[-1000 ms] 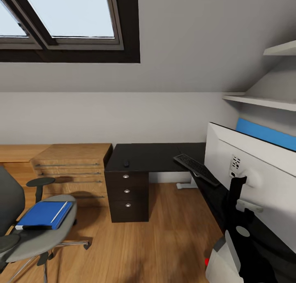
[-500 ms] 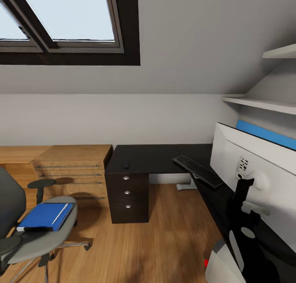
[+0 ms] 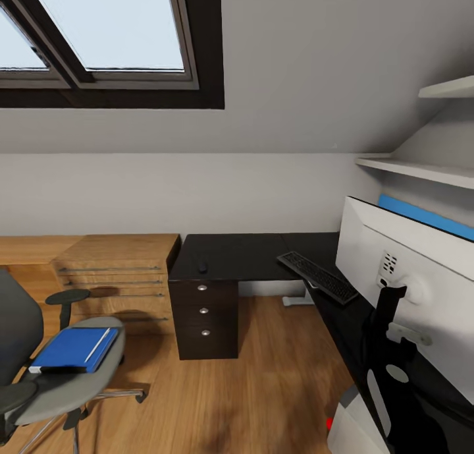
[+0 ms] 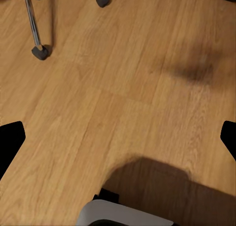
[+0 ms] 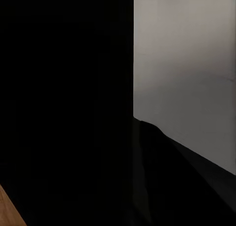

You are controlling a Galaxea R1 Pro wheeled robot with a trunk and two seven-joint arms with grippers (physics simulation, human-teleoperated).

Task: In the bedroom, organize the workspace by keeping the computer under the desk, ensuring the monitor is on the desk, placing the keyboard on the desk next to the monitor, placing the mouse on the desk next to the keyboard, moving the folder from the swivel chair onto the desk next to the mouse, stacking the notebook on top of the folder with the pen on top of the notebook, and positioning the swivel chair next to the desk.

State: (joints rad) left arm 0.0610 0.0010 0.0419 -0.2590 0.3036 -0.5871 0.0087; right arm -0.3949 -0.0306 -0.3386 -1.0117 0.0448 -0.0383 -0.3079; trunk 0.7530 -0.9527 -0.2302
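Folder (image 3: 71, 347) flat on swivel chair (image 3: 62, 378) seat, pen (image 3: 96, 344) atop.

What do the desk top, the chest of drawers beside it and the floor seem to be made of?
The desk top looks like glossy black laminate or lacquer: flat and uniformly dark with a faint sheen. The chest of drawers looks like light matte wood, with visible grain. The floor seems to be warm, lightly polished wood planks, with grain lines and soft shadows.

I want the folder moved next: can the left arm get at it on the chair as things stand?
Probably not yet. The folder lies on the swivel chair seat with nothing on its near side, but the left pincer hangs open over bare floor, apart from it.
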